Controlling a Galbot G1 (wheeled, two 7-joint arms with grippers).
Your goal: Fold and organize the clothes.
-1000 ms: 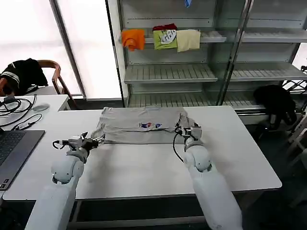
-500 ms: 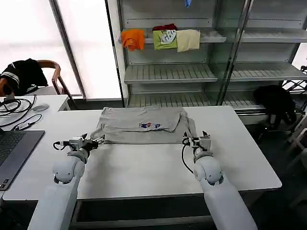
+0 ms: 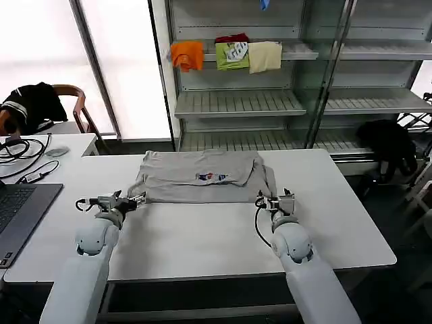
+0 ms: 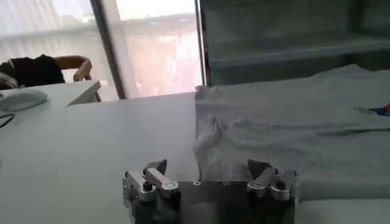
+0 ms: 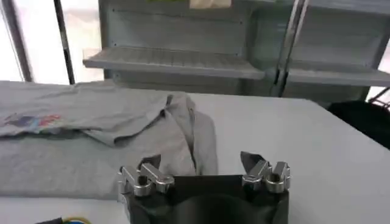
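Soft matt grey cloth T-shirt (image 3: 202,175) on a smooth white table (image 3: 202,236).

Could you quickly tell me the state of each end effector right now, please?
Left end effector: open, holding nothing.
Right end effector: open, holding nothing.

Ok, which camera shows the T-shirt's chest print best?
The head view: the chest print sits whole on the folded grey T-shirt. The right wrist view catches it obliquely at the edge; the left wrist view shows a sliver.
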